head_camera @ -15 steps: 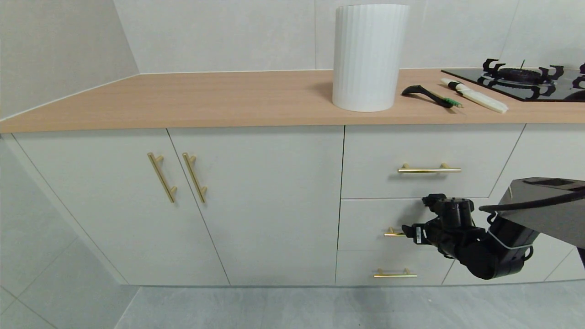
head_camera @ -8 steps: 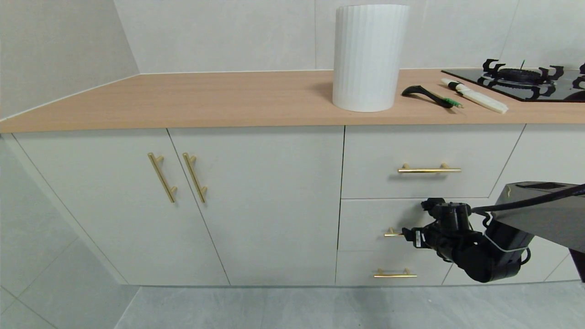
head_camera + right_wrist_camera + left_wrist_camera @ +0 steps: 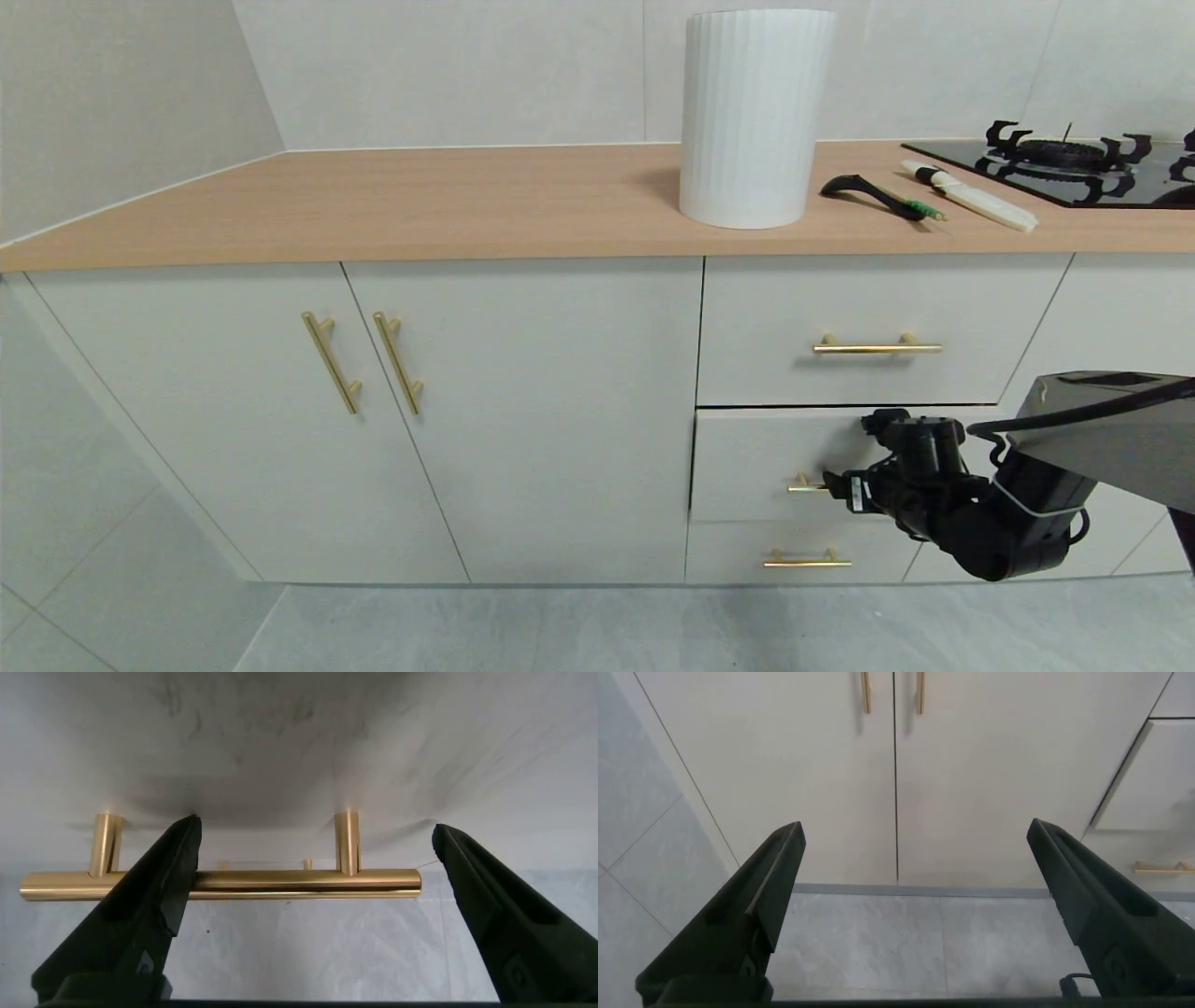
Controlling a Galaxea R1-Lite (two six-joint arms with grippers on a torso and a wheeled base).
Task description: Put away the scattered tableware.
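Note:
On the wooden counter [image 3: 420, 201] lie a black spoon [image 3: 864, 191], green-tipped chopsticks [image 3: 920, 207] and a long white utensil [image 3: 971, 194], just right of a tall white ribbed container [image 3: 752, 117]. Below them, my right gripper [image 3: 840, 485] is at the middle drawer [image 3: 747, 457], which stands slightly out with a dark gap along its top. In the right wrist view the gold handle [image 3: 280, 883] runs across in front of my right gripper [image 3: 315, 826], whose fingers are spread wide along the bar. My left gripper [image 3: 914, 826] is open and faces the base of the cupboard doors.
A black gas hob [image 3: 1074, 163] sits at the counter's right end. The top drawer's handle [image 3: 878, 347] and the bottom drawer's handle [image 3: 808, 561] lie above and below my right gripper. Double cupboard doors [image 3: 373, 420] stand to the left, over grey tiled floor [image 3: 560, 635].
The middle drawer has come slightly out and a dark gap has opened along its top edge. My right gripper has drawn back a little with the handle.

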